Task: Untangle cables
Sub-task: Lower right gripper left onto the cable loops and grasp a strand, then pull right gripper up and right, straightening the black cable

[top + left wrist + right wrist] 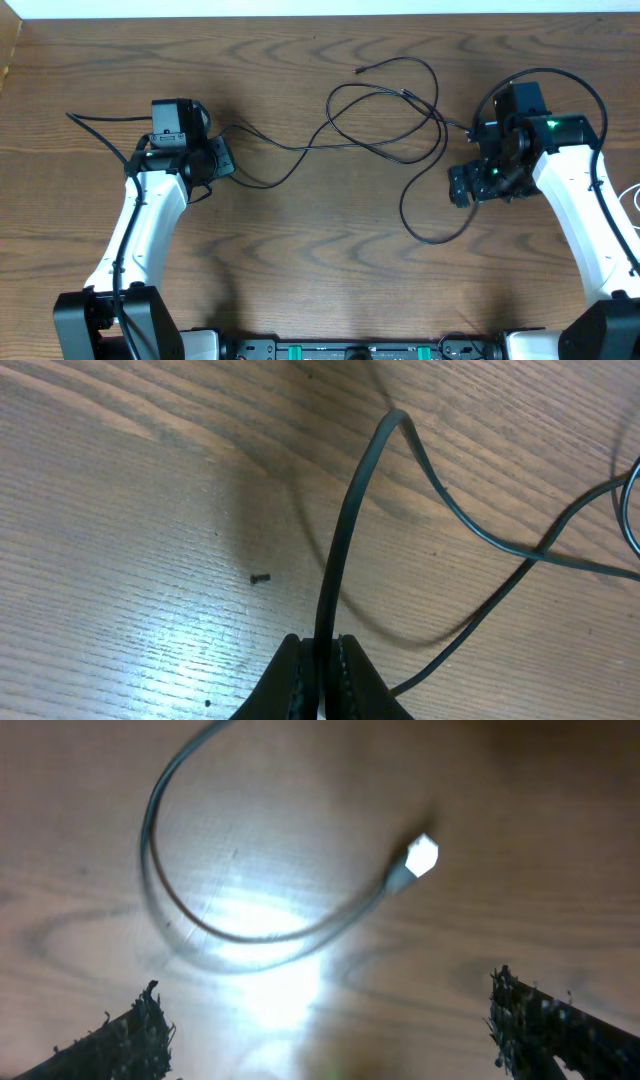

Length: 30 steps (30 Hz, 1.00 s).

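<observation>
Overhead: two black cables (385,120) cross on the table (300,250) between both jaws, one white cable (634,196) at the right edge. Left wrist: left jaws pinch one black cable (345,530). Right wrist: right jaws wide, one plug end (420,855) lying ahead between them.
</observation>
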Tool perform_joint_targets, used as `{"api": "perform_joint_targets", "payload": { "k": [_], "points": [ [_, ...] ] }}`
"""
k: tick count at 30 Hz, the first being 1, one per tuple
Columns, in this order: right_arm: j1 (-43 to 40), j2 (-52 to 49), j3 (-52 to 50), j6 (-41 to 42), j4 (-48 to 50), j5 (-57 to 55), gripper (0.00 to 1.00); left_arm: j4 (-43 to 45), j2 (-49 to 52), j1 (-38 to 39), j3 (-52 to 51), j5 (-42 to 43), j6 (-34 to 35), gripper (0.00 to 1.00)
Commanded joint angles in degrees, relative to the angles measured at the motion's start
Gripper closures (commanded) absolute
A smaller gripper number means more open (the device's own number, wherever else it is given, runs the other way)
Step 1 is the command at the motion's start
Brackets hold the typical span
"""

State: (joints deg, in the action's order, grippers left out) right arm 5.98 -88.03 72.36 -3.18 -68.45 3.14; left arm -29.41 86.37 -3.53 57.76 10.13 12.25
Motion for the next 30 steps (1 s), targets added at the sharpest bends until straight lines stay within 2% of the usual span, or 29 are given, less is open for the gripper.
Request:
{"api": "perform_joint_targets", "payload": {
  "k": [1, 5, 6, 8, 11, 13, 18, 25, 27, 30],
  "points": [
    [0.24, -0.04, 0.02, 6.71, 5.29, -2.56, 0.01, 0.13, -0.33, 0.09, 1.14, -0.74, 0.76, 0.92],
    [0.24, -0.37, -0.13, 26.62, 17.94, -1.92, 0.01, 0.09, -0.33, 0.09, 1.14, -0.74, 1.01, 0.92],
    [0.37, -1.18, -0.17, 29.38, 23.67, -0.44, 0.01, 0.11, -0.33, 0.09, 1.14, -0.76, 1.40, 0.92],
    [0.79, -2.67, -0.17, 24.52, 29.29, 0.46, 0.01, 0.11, -0.33, 0.09, 1.14, -0.74, 1.64, 0.92],
    [1.51, -6.67, -0.17, 10.08, 36.89, 0.24, 0.01, 0.13, -0.33, 0.09, 1.14, -0.74, 1.64, 0.92],
    [1.53, -10.03, -0.17, 5.05, 40.52, 0.24, 0.01, 0.11, -0.33, 0.09, 1.14, -0.74, 1.62, 0.92],
    [1.20, -18.78, -0.17, 1.27, 44.96, 2.03, 0.01, 0.04, -0.33, 0.09, 1.14, -0.74, 1.62, 0.92],
    [1.20, -26.77, -0.17, 0.96, 48.78, 5.77, 0.02, 0.04, -0.33, 0.09, 1.14, -0.74, 1.64, 0.92],
    [1.18, -27.80, -0.17, 0.98, 48.78, 6.51, 0.09, 0.07, -0.33, 0.09, 1.14, -0.74, 1.64, 0.92],
    [1.20, -29.07, -0.17, 0.98, 48.06, 6.49, 0.26, 0.07, -0.33, 0.09, 1.14, -0.74, 1.99, 0.92]
  ]
}}
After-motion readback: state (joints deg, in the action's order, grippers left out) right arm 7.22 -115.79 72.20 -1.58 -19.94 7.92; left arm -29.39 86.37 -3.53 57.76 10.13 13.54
